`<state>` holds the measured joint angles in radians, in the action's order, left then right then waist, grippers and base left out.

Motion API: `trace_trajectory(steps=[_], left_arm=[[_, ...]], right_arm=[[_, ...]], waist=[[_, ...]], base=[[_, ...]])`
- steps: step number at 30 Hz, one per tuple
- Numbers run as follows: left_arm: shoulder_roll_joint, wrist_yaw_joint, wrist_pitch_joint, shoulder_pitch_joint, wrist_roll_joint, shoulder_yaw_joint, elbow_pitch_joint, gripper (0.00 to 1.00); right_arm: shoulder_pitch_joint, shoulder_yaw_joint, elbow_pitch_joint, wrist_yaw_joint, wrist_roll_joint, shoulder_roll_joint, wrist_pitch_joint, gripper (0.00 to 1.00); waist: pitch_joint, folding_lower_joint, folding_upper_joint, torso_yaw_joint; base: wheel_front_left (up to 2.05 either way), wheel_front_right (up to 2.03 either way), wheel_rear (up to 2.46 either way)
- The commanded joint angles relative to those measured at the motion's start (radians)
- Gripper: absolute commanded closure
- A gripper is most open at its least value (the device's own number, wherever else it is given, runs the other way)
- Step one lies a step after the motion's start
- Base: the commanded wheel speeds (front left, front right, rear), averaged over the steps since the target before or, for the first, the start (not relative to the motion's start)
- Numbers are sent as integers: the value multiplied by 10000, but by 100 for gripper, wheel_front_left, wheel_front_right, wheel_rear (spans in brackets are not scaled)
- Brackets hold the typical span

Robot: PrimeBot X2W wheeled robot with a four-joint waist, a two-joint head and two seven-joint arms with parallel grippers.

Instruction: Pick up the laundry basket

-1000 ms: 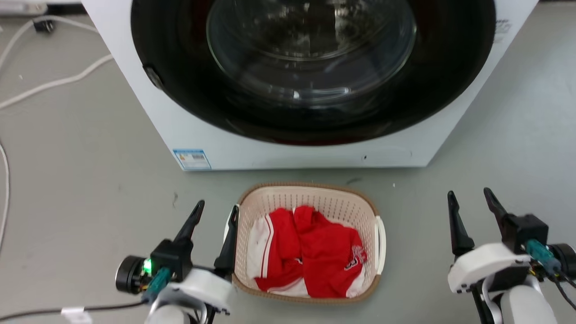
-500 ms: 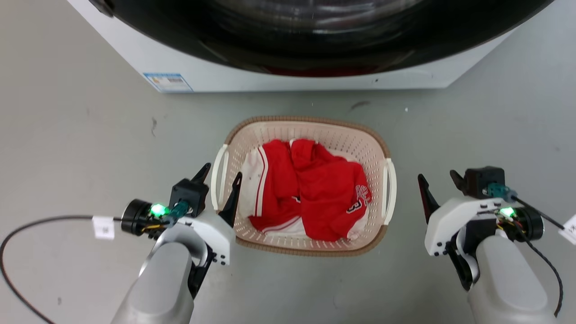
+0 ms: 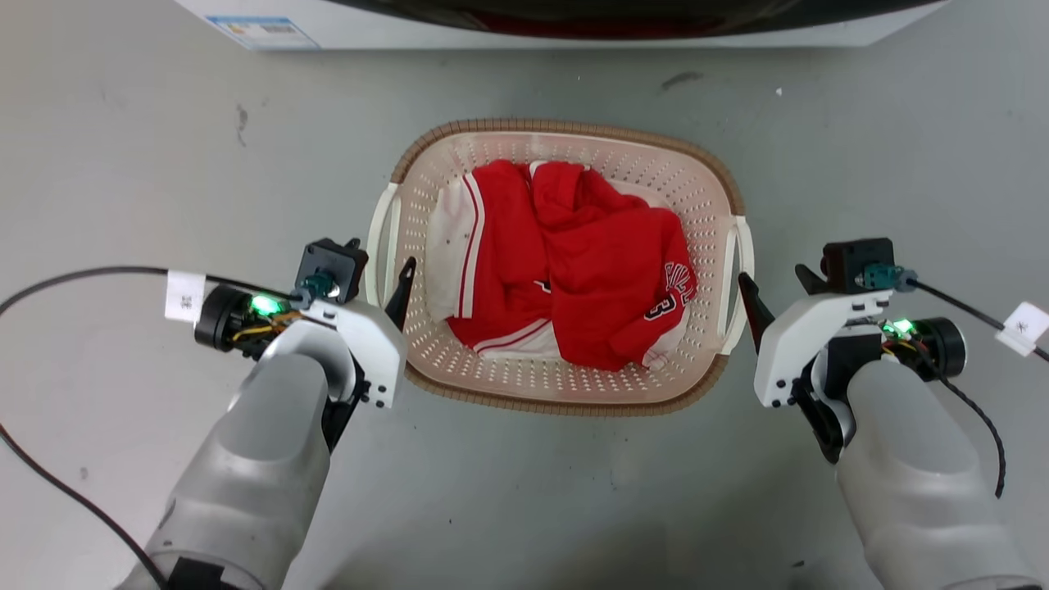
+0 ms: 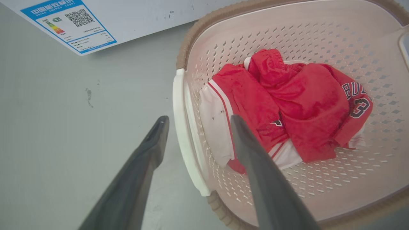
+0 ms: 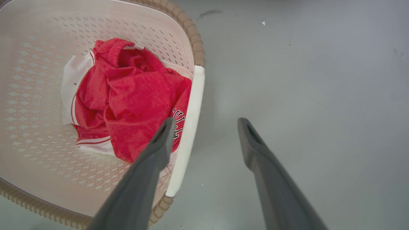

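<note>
The laundry basket (image 3: 574, 129) is cream with perforated walls and a brown rim. It stands on the grey floor in front of me and holds red and white clothes (image 3: 574, 262). My left gripper (image 3: 381, 258) is open and straddles the white left handle (image 4: 183, 127), with one finger inside the basket (image 4: 287, 35) and one outside. My right gripper (image 3: 772, 277) is open beside the white right handle (image 5: 191, 111). In the right wrist view its inner finger (image 5: 159, 143) overlaps the basket (image 5: 32, 64) and its outer finger is over the floor. I cannot tell whether either gripper touches a handle.
The white washer's lower edge (image 3: 574, 20) runs along the top of the head view, with a blue label (image 3: 262, 31) on it. A black cable (image 3: 82, 274) loops over the floor at the left. Bare grey floor surrounds the basket.
The head camera has tilted down, so the washer slid up mostly out of frame. Both grippers have closed in on the basket's sides; the right one moved inward to the right handle.
</note>
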<state>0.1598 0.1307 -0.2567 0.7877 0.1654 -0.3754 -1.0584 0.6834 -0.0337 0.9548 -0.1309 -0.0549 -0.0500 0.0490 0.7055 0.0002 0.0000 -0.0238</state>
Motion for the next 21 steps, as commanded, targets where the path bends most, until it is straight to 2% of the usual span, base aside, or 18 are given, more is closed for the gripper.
trace_trajectory(steps=[1,10,21], left_arm=[[19,-12,29,322,97,-101,-230,0],[33,-12,544,1318,859,-960,-1207,0],[236,-11,1379,1995,1986,-2173,-1321,0]], right_arm=[[332,-61,227,3,-57,-6,92,0],[1230,-633,1221,3,-413,-9,289,0],[2097,-1154,2077,3,-510,-7,-139,0]], waist=[[303,-2,0,6],[906,-2,0,30],[1464,-2,0,84]], base=[[0,0,0],[0,0,0],[0,0,0]])
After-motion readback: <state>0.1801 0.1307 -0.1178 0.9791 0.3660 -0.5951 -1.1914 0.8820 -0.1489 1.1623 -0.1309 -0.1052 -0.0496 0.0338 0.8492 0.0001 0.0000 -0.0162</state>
